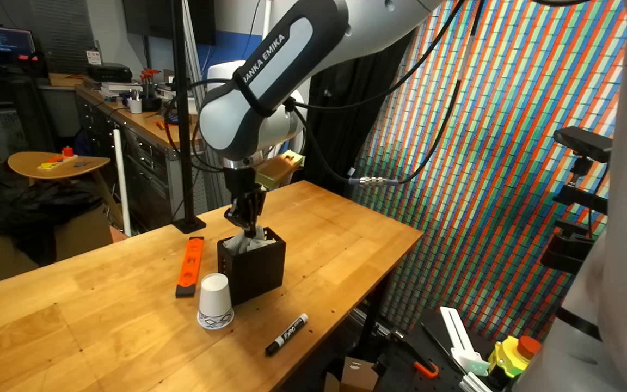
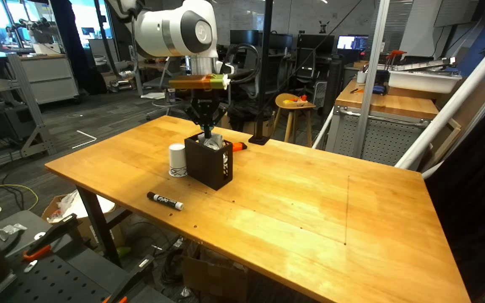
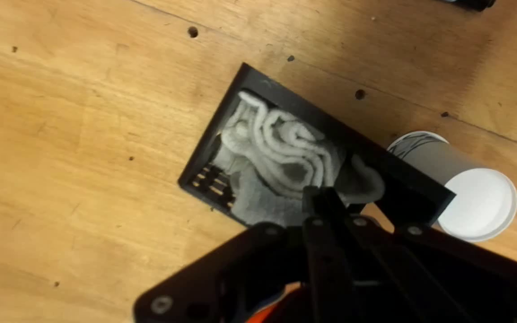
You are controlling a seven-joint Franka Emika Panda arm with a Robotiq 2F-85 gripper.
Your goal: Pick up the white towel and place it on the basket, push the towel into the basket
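Nearest in the wrist view, the gripper is seen with its fingers drawn together, narrow, nothing made out between them, tips set in the mouth of the basket over the white towel; contact cannot be confirmed. Pushing is judged to be the step in hand, pick-up and placing being taken as done. For the next move, downward pressing on the folds that stand near the rim seems called for, then a straight lift so that no loop is snagged. Left to right in an exterior view: an orange bar is laid flat, a white paper cup is stood just beside the basket (upside down, so anything under it is hidden), the towel is bunched inside the basket with some folds raised to about the rim, and a black marker is laid last. In the wrist view, bare grid is shown at the basket's left corner, coiled folds are packed midway, and the right end, partly blocked by the gripper, looks less filled.
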